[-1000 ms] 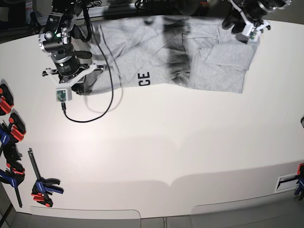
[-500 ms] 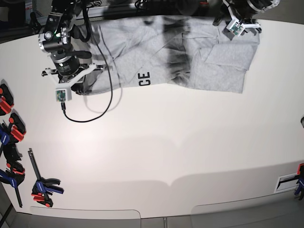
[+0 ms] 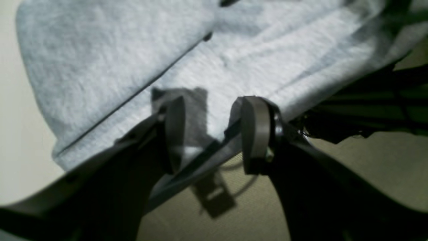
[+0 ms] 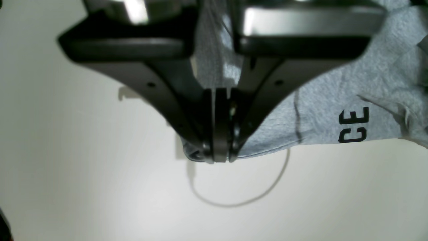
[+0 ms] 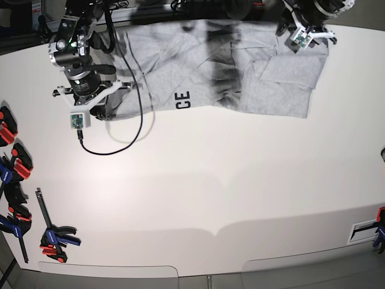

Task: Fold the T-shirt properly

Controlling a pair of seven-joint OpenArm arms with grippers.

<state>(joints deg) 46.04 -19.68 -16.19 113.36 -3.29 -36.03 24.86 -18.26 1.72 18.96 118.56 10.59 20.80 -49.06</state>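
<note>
The light grey T-shirt (image 5: 240, 72) lies spread along the table's far side, black letters "CE" (image 5: 182, 100) showing near its front hem. My right gripper (image 4: 219, 155) is shut above the T-shirt's (image 4: 321, 100) front left hem corner, and in the base view it (image 5: 101, 111) sits at the shirt's left end. At the shirt's far right, my left gripper (image 3: 214, 134) hovers open over the grey cloth (image 3: 117, 60), nothing between its fingers (image 3: 254, 130). Its arm (image 5: 302, 33) is at the top right of the base view.
A black cable (image 5: 123, 141) loops from the right arm above the white table (image 5: 210, 192). Red and blue clamps (image 5: 12, 162) lie along the left edge, another clamp (image 5: 53, 236) at the front left, more (image 5: 379, 229) at the right edge.
My left gripper has let its jaws out wider and come down a little over the shirt's far right corner. The right gripper and the shirt have stayed put.
</note>
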